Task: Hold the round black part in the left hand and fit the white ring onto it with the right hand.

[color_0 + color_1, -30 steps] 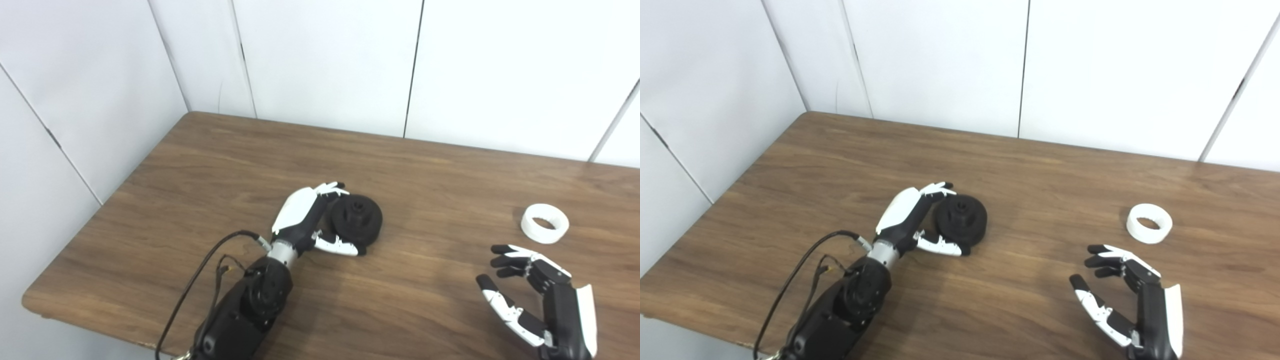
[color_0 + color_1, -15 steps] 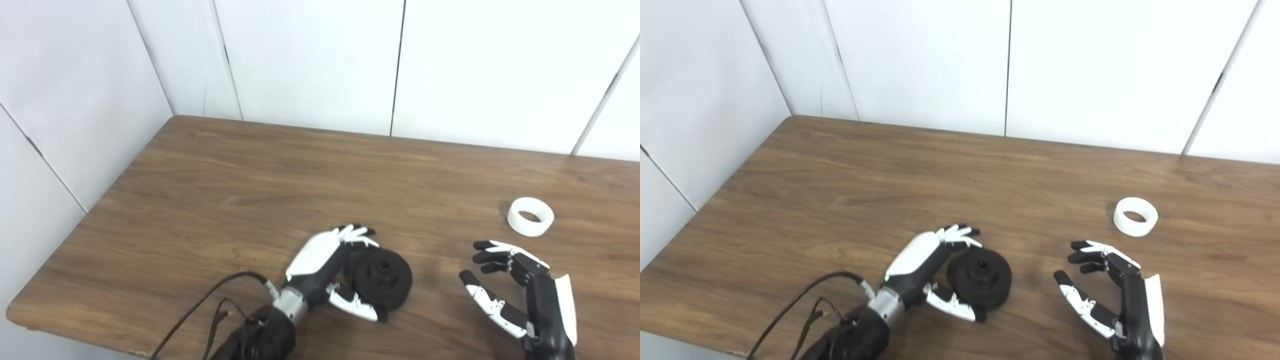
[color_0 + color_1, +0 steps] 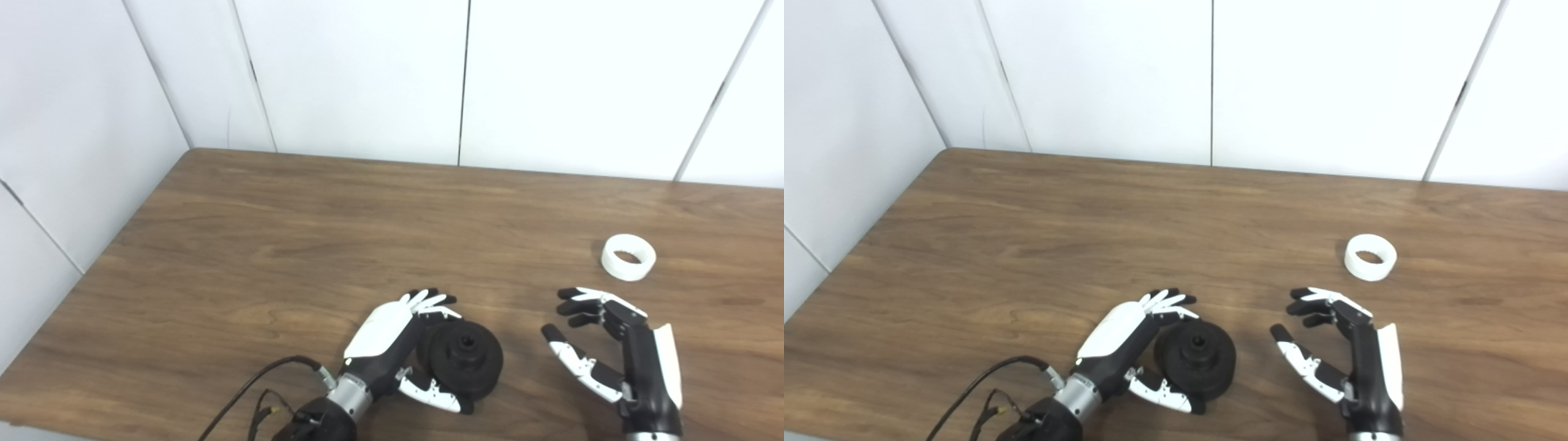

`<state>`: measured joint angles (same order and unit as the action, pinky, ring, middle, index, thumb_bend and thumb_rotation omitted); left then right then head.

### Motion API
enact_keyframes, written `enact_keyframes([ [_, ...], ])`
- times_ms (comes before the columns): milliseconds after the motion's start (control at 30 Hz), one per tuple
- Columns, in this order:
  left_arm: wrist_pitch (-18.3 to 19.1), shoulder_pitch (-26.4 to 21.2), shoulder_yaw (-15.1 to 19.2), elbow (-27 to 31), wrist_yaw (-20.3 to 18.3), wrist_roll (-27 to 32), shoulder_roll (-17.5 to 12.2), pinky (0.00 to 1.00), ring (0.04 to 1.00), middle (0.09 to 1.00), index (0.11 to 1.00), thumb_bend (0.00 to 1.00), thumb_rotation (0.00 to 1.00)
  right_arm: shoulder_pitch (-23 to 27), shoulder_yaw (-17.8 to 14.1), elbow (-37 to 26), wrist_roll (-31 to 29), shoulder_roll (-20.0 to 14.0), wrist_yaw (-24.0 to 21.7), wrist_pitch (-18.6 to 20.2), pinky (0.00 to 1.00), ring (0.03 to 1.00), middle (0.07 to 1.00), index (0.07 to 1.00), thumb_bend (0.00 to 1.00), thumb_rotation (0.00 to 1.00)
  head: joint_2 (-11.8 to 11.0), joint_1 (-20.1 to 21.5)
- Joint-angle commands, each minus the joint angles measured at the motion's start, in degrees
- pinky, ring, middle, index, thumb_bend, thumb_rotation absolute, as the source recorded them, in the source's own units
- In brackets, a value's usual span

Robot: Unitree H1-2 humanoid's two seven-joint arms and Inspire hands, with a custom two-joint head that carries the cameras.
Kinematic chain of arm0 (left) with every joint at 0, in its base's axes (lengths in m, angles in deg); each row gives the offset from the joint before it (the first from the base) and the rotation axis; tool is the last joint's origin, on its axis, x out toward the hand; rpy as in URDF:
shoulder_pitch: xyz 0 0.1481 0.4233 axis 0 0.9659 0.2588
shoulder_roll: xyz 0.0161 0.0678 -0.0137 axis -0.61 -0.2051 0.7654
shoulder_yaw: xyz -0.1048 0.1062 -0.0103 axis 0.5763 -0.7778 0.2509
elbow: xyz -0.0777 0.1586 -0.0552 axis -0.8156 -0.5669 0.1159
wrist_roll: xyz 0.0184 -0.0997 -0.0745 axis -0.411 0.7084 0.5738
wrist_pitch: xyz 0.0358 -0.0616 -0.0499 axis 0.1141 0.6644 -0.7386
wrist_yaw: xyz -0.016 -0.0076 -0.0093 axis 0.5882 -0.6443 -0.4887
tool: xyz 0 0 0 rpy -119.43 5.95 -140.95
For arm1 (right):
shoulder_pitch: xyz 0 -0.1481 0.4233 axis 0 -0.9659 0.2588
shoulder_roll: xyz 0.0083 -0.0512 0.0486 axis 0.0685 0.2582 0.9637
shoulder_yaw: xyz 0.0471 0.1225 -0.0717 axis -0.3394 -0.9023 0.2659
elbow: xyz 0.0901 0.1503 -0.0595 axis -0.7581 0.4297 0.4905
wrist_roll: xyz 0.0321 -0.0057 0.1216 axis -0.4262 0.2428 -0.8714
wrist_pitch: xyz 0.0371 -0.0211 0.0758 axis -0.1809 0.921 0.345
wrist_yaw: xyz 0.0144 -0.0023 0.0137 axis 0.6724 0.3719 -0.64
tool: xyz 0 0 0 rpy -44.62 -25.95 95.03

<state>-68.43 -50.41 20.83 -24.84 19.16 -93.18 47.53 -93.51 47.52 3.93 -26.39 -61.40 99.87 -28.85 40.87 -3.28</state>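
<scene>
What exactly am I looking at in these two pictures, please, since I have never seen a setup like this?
Both pictures come from two cameras side by side on a humanoid robot's head, looking down at a wooden table, so they show one scene from slightly different spots. The two arms entering from the bottom end in fingered robot hands. The left hand is wrapped around a round black part, fingers behind it and thumb in front; whether the part rests on the table or is lifted is hard to tell. The right hand is open and holds nothing. A white ring lies on the table beyond it, untouched. The ring is meant to go onto the black part.
</scene>
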Motion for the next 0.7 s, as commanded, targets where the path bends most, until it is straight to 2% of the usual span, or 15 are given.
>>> enact_keyframes([
  [0, -1.22, 0.6, 0.22, 0.9, -0.68, 0.26, -0.38, 1.0, 0.985, 0.919, 0.576, 0.89, 0.23, -1.91, 0.33, -1.92, 0.94, 7.33, 1.25, -0.39, 0.51, 0.585, 0.649, 0.498, 0.5, 0.16, -0.01, 1.78],
  [33, -1.29, 0.62, 0.54, 0.94, -0.8, 0.56, -0.49, 1.0, 0.984, 0.919, 0.575, 0.89, 0.22, -1.87, 0.51, -1.84, 1.27, 7.55, 1.46, -0.24, 0.51, 0.584, 0.647, 0.498, 0.5, 0.16, -0.08, 3.09],
  [67, -1.46, 0.68, 0.98, 1.0, -0.98, 0.99, -0.75, 1.0, 0.985, 0.92, 0.575, 0.89, 0.22, -1.82, 0.83, -1.73, 1.67, 7.87, 1.68, -0.02, 0.51, 0.585, 0.646, 0.498, 0.5, 0.16, -0.31, 6.72],
  [100, -1.62, 0.72, 1.29, 1.1, -1.14, 1.23, -1.0, 1.0, 0.985, 0.921, 0.575, 0.89, 0.22, -1.78, 1.1, -1.71, 2.0, 8.12, 1.87, 0.21, 0.5, 0.584, 0.646, 0.498, 0.5, 0.16, -0.31, 6.72],
  [133, -1.87, 0.75, 1.68, 1.21, -1.38, 1.52, -1.4, 1.0, 0.985, 0.921, 0.576, 0.89, 0.22, -1.71, 1.5, -1.57, 2.44, 8.47, 2.17, 0.37, 0.5, 0.583, 0.646, 0.498, 0.5, 0.16, -0.63, 10.24],
  [267, -2.67, 0.85, 3.22, 1.91, -2.81, 2.71, -2.93, 1.0, 0.984, 0.92, 0.582, 0.87, 0.22, -1.16, 3.08, -0.89, 3.37, 9.9, 3.15, 0.69, 0.49, 0.578, 0.646, 0.498, 0.5, 0.16, -1.49, 18.39],
  [467, -4.54, 0.91, 4.59, 1.59, -3.74, 3.37, -4.25, 1.0, 0.974, 0.914, 0.588, 0.86, 0.21, -0.57, 5.04, -0.19, 2.86, 11.33, 4.19, 1.69, 0.5, 0.589, 0.65, 0.497, 0.5, 0.15, -3.15, 21.46],
  [667, -5.02, 1.09, 5.54, 1.47, -4.23, 4.27, -3.87, 1.0, 0.965, 0.908, 0.577, 0.88, 0.17, 0.08, 6.13, 0.42, 2.85, 10.98, 5.6, 1.75, 0.5, 0.587, 0.649, 0.497, 0.5, 0.15, -4.4, 22.59],
])
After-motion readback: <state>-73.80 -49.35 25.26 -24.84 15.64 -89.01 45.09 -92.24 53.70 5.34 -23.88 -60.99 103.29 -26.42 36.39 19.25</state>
